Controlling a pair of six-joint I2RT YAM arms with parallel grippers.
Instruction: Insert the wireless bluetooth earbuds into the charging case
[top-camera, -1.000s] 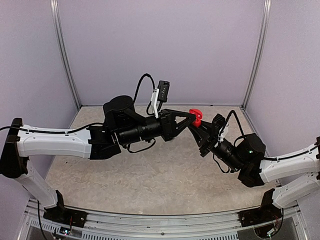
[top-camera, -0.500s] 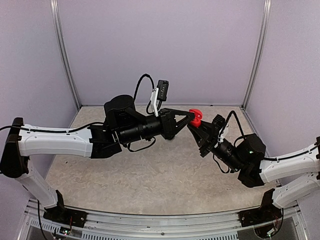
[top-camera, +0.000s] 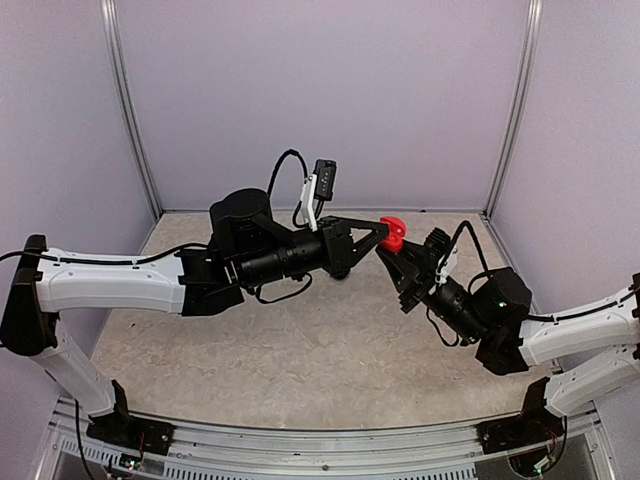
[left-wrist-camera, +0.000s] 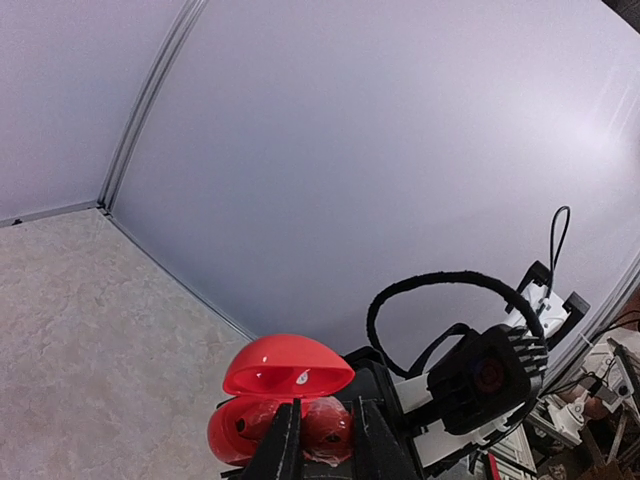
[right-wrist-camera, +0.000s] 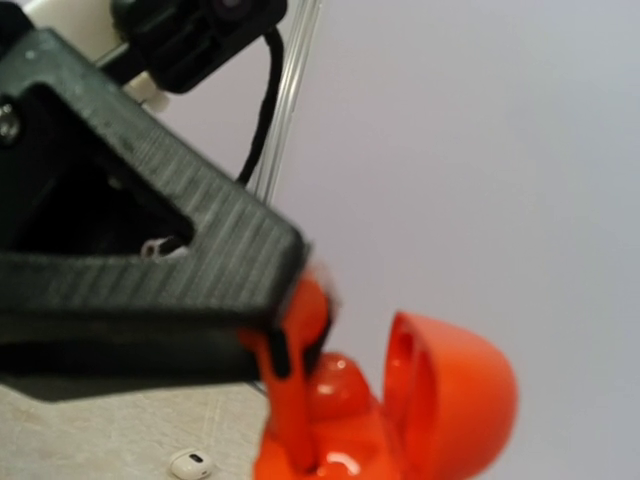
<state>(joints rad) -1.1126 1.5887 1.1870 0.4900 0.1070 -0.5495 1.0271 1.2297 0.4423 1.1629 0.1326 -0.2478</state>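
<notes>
Two sets of jaws meet in mid-air above the far middle of the tabletop (top-camera: 330, 350). The left jaws are pinched nearly closed on a red earbud (right-wrist-camera: 290, 405). Their black fingers (left-wrist-camera: 283, 448) stand with only a sliver of gap between them. In the right wrist view we see the earbud's stem running down from the fingertip into the open body of the charging case (top-camera: 392, 231).

The right jaws are clamped on that case and hold it up off the tabletop. We see their black housing just behind the case in the left wrist view. The case is red and pebble-shaped, and its lid (left-wrist-camera: 288, 366) is hinged up and open above the body, so the hollow inside shows. Beside the stem a rounded red lump sits in the body, and we cannot tell whether it is another earbud.

A white earbud (right-wrist-camera: 190, 463) lies on the tabletop, well apart from the case, at the bottom edge of the right wrist view.

Further out, the left arm (top-camera: 110, 283) reaches in from the left with its forearm roughly level, and a black cable (top-camera: 285, 165) loops above its wrist. The right arm (top-camera: 570, 330) comes in from the right, angled up towards the case. Pale lilac walls (top-camera: 320, 100) close the space on three sides.
</notes>
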